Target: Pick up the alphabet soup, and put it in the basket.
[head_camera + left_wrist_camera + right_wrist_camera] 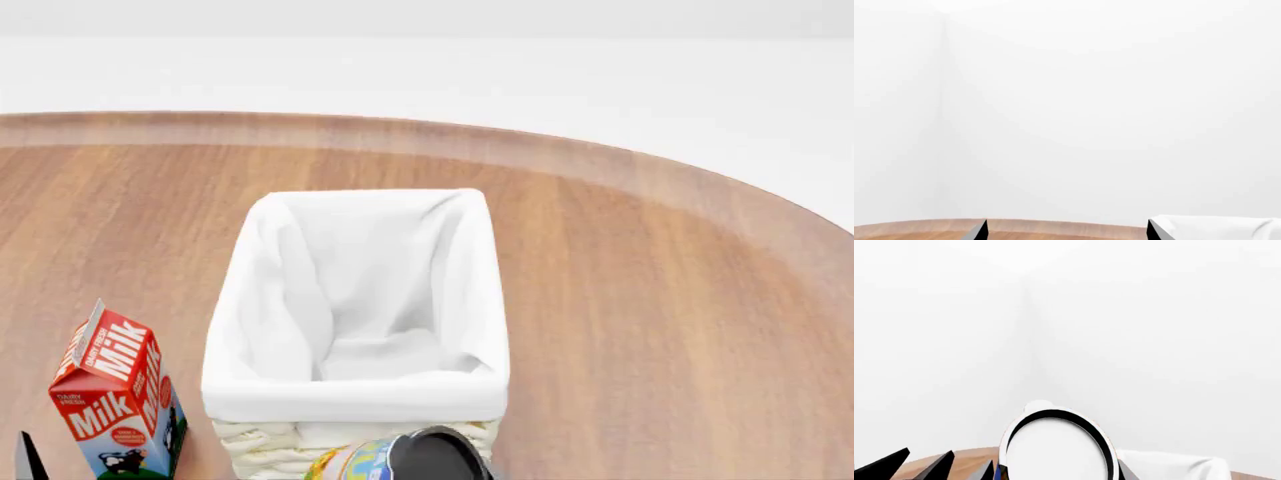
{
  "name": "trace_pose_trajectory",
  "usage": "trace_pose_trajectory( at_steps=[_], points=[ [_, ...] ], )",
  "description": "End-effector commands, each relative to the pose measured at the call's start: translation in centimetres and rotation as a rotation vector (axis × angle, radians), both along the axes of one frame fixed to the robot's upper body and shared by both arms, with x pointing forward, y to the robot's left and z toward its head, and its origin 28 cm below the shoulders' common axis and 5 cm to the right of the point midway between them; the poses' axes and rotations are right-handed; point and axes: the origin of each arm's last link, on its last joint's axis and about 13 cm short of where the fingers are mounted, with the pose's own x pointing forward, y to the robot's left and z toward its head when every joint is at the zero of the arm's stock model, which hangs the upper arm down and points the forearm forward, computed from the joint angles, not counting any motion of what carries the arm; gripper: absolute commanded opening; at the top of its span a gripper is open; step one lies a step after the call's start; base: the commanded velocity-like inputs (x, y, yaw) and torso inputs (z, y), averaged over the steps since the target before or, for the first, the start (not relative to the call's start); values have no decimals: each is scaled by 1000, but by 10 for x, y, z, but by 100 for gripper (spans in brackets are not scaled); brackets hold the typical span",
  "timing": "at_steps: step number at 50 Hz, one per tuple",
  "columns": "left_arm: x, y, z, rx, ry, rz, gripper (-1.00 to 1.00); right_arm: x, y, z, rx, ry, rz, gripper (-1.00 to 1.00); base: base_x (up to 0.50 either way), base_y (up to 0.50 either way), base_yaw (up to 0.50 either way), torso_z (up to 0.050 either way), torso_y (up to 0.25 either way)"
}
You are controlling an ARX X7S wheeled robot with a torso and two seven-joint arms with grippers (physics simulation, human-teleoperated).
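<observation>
The alphabet soup [363, 463] is a can with a blue and yellow label. It shows tilted at the bottom edge of the head view, just in front of the basket's near wall. In the right wrist view its pale, black-rimmed end [1054, 450] fills the space between the fingers [991, 471] of my right gripper [1057, 473], which is shut on it. The cream wicker basket [267, 452] with its white cloth lining [360, 400] stands mid-table, nothing inside. My left gripper [1066, 233] is open and holds nothing. One of its fingertips [27, 458] pokes into the head view's lower left corner.
A red and blue milk carton [114, 395] stands left of the basket, close to my left fingertip. The round wooden table [641, 300] stretches behind and to the right of the basket. White cloth of the basket [1217, 227] shows beside my left gripper. White walls lie beyond.
</observation>
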Motion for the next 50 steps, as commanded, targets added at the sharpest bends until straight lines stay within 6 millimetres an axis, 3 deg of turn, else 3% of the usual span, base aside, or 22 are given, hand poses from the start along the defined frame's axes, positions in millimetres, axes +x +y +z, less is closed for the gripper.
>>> trace_pose_trajectory(
  at_steps=[1, 21, 39, 50],
  points=[
    [0, 0, 0, 0, -1, 1, 100, 8, -1, 10, 46, -9, -31, -100, 0, 0, 0, 0, 0],
    [0, 0, 0, 1, 2, -1, 100, 14, -4, 23, 53, -23, -62, -100, 0, 0, 0, 1, 1],
    [0, -1, 0, 0, 2, -5, 100, 40, 8, 57, 10, -50, -143, -100, 0, 0, 0, 0, 1],
    [1, -1, 0, 0, 1, -5, 100, 60, 20, 87, -47, -61, -205, -100, 0, 0, 0, 0, 1]
  ],
)
